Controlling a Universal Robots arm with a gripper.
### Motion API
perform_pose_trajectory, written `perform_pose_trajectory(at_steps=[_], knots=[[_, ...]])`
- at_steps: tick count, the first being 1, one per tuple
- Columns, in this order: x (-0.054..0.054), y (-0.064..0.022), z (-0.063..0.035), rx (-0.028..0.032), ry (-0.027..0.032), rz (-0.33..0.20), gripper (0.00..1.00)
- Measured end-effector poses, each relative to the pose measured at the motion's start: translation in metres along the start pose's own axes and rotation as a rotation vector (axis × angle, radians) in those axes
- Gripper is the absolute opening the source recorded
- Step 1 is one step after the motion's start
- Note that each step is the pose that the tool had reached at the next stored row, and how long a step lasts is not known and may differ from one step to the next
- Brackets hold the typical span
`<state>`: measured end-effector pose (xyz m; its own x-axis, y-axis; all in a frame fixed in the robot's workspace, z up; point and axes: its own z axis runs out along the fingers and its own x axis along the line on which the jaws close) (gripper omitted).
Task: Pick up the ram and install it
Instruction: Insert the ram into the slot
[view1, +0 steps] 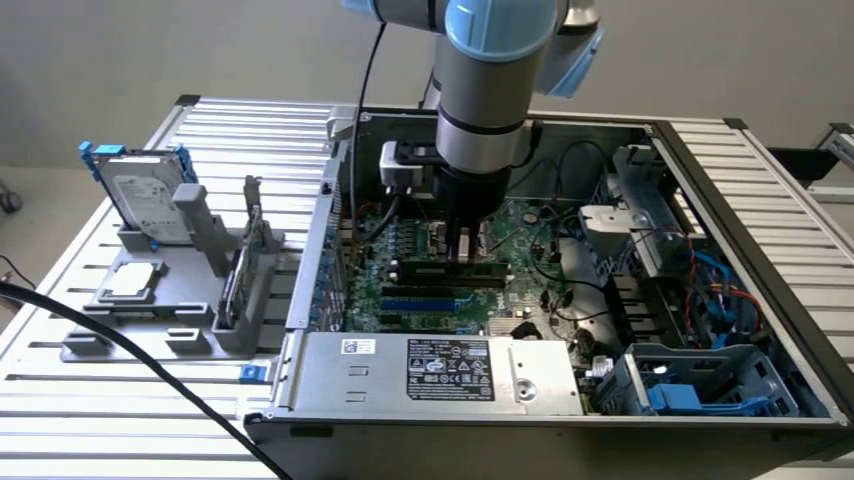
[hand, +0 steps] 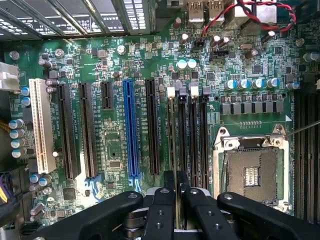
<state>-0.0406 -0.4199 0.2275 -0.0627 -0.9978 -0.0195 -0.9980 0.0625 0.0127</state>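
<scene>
The ram (view1: 451, 270) is a long thin green stick lying level just above the black memory slots of the motherboard (view1: 400, 255) inside the open computer case. My gripper (view1: 462, 248) reaches straight down into the case and is shut on the stick's top edge. In the wrist view the ram (hand: 175, 150) shows edge-on as a narrow dark strip running away from my gripper (hand: 176, 186), lined up along the memory slots (hand: 197, 140) with their white end clips. Whether it sits down in a slot cannot be told.
An empty processor socket (hand: 252, 172) lies beside the memory slots, with blue (hand: 131, 130) and white (hand: 41, 125) expansion slots on the other side. On the exterior view's left, a grey fixture (view1: 187, 300) holds a silver hard drive (view1: 140, 195) and a square chip (view1: 134, 280). The power supply (view1: 441, 370) borders the near case wall.
</scene>
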Motion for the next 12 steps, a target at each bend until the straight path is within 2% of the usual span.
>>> perform_pose_trajectory(at_steps=[12], knots=[[0.0000, -0.0002, 0.0021, -0.0001, -0.0048, 0.005, 0.14]])
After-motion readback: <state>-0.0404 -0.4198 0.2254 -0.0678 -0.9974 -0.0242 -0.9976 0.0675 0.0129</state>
